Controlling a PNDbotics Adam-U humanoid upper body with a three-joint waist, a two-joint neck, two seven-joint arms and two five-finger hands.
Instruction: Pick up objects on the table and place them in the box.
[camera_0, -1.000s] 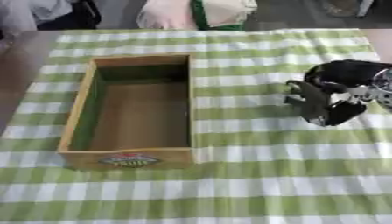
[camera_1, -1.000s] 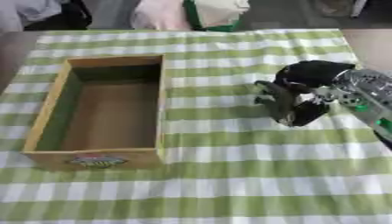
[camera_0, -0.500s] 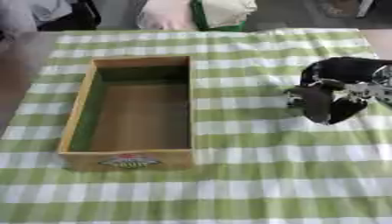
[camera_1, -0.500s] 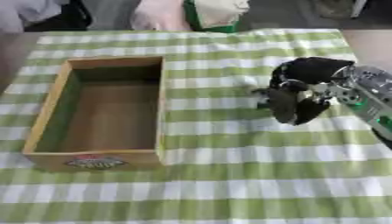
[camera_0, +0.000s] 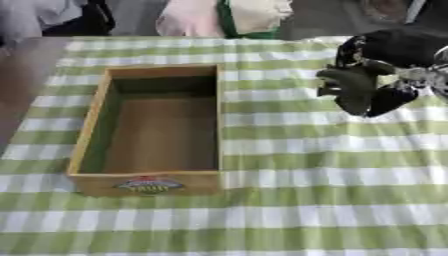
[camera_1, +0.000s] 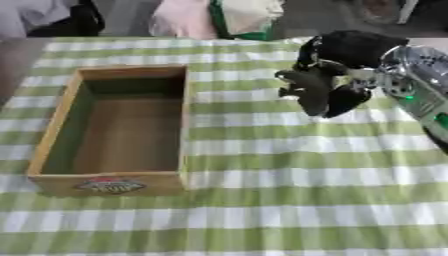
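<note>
A wooden box (camera_0: 218, 120) with a label on its near wall stands left of centre on the green checked cloth, and I see nothing inside it. My right hand (camera_1: 352, 49), black with a silver forearm, hangs above the cloth to the right of the box. Its fingers are curled down round a dark olive-grey thing (camera_1: 308, 90); I cannot make out what that thing is. The hand is apart from the box, about a hand's width to its right. My left hand shows in neither view.
The green and white checked cloth (camera_0: 289, 165) covers the table. At the far edge lie a pink bundle (camera_0: 188, 17) and a white and green bag (camera_0: 254, 15). Bare brown table (camera_0: 26, 70) shows at the far left.
My right hand has risen off the cloth and drifted slightly toward the far side, carrying the dark thing. The box has stayed put.
</note>
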